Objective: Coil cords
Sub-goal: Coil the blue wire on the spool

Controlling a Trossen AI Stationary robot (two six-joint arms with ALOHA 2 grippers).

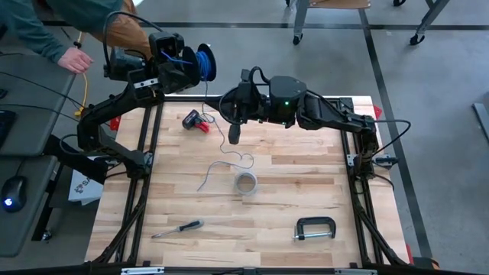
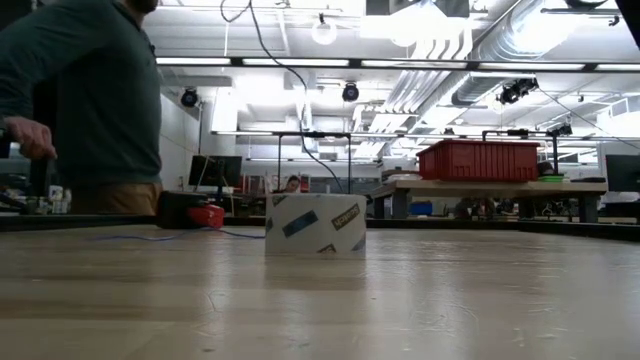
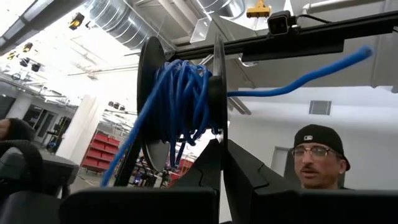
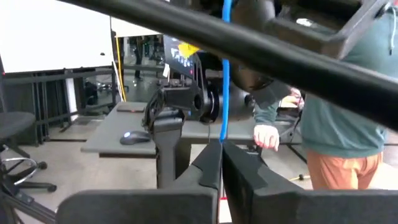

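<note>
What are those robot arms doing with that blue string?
The left gripper, raised at the table's far left corner, is shut on a black spool wound with blue cord. The right gripper, held over the far middle of the table, is shut on the blue cord where it hangs down. The cord's loose end lies on the wooden table near a roll of tape. A person stands beside the table's far left corner.
</note>
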